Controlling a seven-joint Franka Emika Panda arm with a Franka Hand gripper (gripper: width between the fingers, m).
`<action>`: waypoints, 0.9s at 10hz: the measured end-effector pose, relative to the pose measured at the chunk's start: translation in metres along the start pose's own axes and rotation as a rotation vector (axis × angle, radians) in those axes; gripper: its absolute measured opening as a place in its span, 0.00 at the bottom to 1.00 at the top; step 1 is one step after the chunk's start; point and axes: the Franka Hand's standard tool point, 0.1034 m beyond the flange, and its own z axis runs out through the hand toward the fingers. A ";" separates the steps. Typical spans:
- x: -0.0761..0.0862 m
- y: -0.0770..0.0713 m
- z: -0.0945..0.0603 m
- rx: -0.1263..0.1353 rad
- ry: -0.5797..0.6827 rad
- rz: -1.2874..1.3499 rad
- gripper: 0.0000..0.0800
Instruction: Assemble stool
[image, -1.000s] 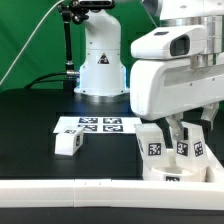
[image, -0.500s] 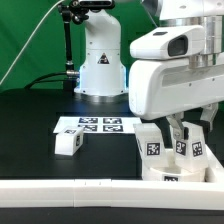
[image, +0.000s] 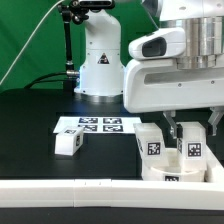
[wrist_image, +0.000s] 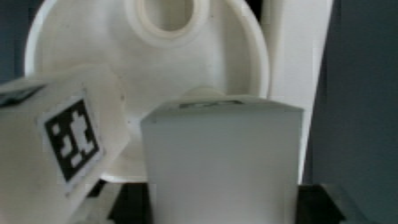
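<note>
The stool seat (image: 158, 173) lies at the exterior view's right, the gripper (image: 191, 130) just above a leg (image: 192, 152) standing on it, whether its jaws clamp that leg I cannot tell, and the plastic looks light, stiff and slick, best pinched across a leg's flat sides.

1. Exterior view: the seat disc (image: 160, 172), at about five o'clock, is half hidden behind the rail (image: 60, 190).
2. The fingertips of the gripper (image: 190, 129) are visible on either side of the upright leg's top. They perhaps grip it, but this is unclear.
3. Wrist view: everything is blurred, and the tagged leg (wrist_image: 63, 130) runs off-frame.
</note>
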 end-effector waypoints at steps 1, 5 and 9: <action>0.000 -0.001 0.000 0.007 -0.001 0.112 0.42; -0.002 -0.006 0.001 0.019 -0.006 0.445 0.42; -0.002 -0.007 0.001 0.026 -0.012 0.675 0.42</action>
